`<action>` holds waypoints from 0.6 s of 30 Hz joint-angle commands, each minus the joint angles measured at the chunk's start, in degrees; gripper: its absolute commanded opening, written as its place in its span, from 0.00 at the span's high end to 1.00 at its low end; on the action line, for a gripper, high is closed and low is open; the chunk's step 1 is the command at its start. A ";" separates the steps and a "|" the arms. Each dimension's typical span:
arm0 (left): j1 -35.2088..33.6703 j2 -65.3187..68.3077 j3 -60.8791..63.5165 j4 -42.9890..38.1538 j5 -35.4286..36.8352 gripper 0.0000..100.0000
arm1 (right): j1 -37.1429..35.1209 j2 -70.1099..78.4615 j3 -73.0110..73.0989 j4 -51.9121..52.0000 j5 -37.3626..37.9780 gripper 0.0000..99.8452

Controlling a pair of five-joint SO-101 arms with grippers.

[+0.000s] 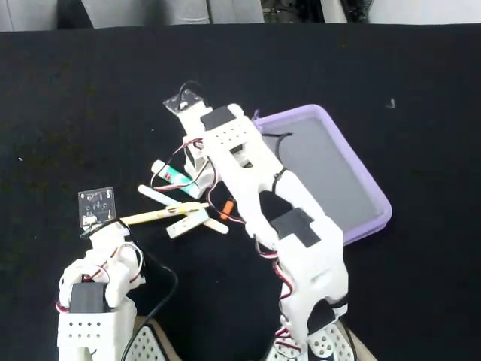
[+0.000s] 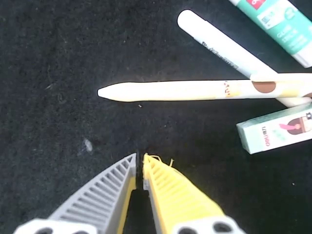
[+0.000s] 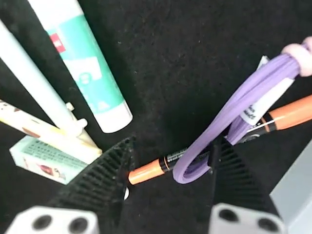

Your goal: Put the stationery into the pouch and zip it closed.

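Part open, the right claw [image 3: 173, 146] is set astride an orange marker pen [image 3: 146, 171] and a purple cord loop [image 3: 229, 117], with nothing gripped. Pressed shut and empty, the left claw [image 2: 140, 158] is held near a cream-coloured pen [image 2: 185, 90]. The flat purple-rimmed grey pouch [image 1: 331, 165] is laid beside the stationery on the black table [image 1: 75, 90].

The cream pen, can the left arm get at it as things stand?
Probably yes: the left gripper sits just short of the cream pen, bare table between them, though it must open first.
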 commanded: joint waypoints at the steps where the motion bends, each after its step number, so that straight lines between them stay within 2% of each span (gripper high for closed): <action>1: 0.40 -0.35 1.10 -0.70 -0.09 0.97 | -0.53 1.10 -0.40 -1.76 -0.53 0.76; 4: 0.40 -0.35 1.10 -0.70 -0.09 0.97 | -0.53 3.56 -1.01 -3.34 -0.53 0.76; 10: 0.40 -0.35 1.10 -0.70 -0.09 0.97 | -0.53 6.02 -7.60 0.97 -0.53 0.77; 15: 0.40 -0.35 1.10 -0.70 -0.09 0.97 | -0.53 8.84 -13.32 4.92 -0.18 0.99; 18: 0.40 -0.35 1.10 -0.70 -0.09 0.97 | -0.44 11.21 -16.84 7.74 -0.18 0.94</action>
